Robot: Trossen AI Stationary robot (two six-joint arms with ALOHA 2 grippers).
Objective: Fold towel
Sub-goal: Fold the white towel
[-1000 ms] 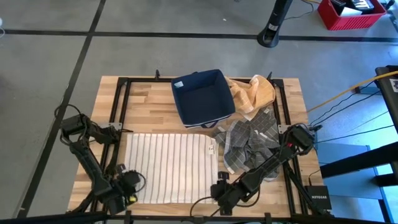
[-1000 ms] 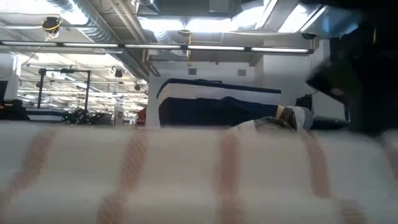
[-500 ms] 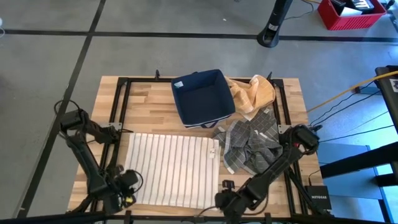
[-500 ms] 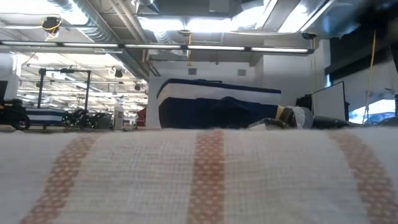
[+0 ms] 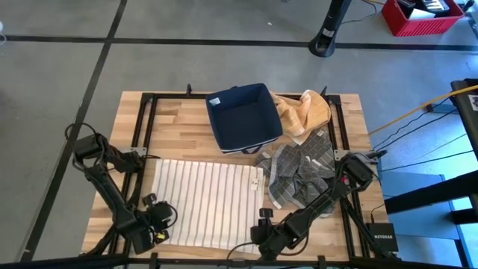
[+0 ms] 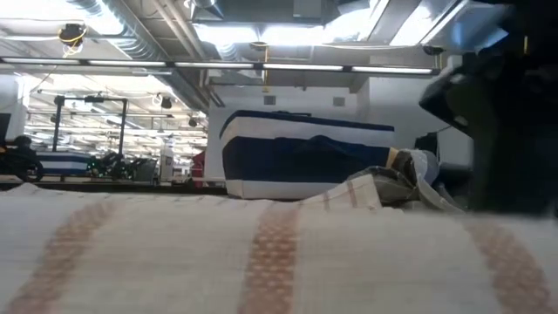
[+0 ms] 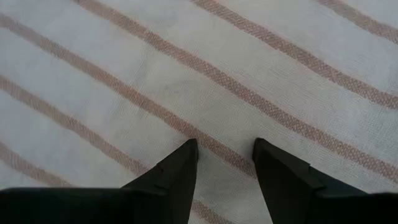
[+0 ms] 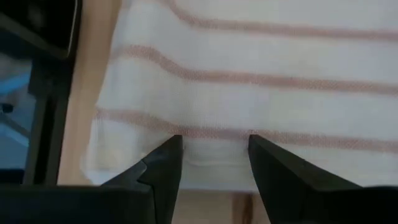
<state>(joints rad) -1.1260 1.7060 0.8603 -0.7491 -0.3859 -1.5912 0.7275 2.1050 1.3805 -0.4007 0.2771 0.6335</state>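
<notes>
Wooden surface (image 5: 172,112) is occupied by the striped towel (image 5: 205,200), spread flat at its near middle. Both near corners are met: the left gripper (image 7: 225,149) and right gripper (image 8: 212,144) are seen with jaws apart, tips on the cloth.

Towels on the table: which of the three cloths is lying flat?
The white towel with thin brown stripes, spread flat between both grippers. The grey checked cloth and the orange cloth lie crumpled beside the navy fabric bin.
</notes>
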